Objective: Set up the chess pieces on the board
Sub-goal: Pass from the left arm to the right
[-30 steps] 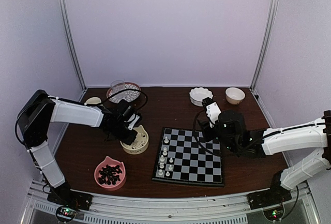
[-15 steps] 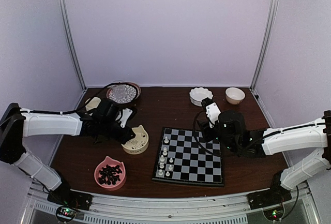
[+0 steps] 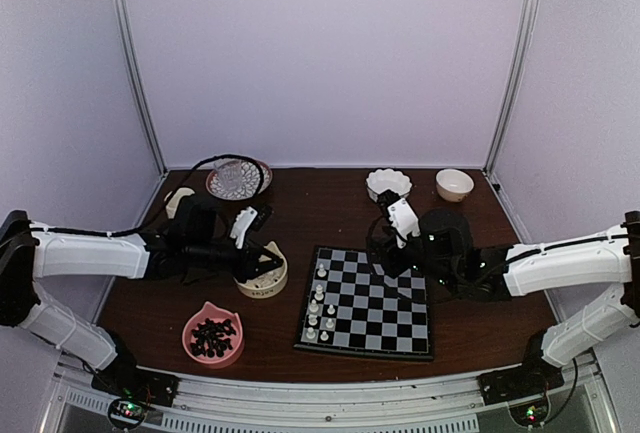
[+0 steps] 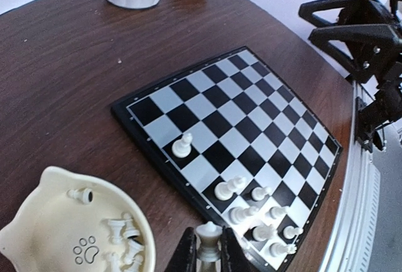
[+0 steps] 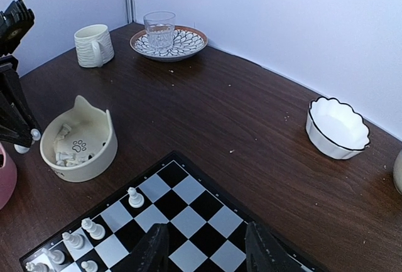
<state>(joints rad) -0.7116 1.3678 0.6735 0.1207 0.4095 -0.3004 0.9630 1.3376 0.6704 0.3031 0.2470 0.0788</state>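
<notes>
One dark wooden table (image 3: 320, 213) carries everything. Two arms reach over it. One board (image 3: 385, 318) lies centre-right, with about eight white chess pieces (image 3: 319, 293) clustered along its left columns; the cluster is too tight for a sure count. Behind sit one patterned plate (image 3: 222, 190) bearing one glass (image 5: 159, 28), one mug (image 5: 93, 44), one scalloped white bowl (image 3: 388, 185) and one small cream bowl (image 3: 454, 184). One cream cat-shaped bowl (image 3: 262, 288) holds more white pieces, and one pink bowl (image 3: 188, 333) holds black ones. The left gripper (image 4: 208, 254), just beside the cream bowl, pinches one white chess piece (image 4: 208, 233). The right gripper (image 5: 207, 250) hangs spread and empty over the board.
</notes>
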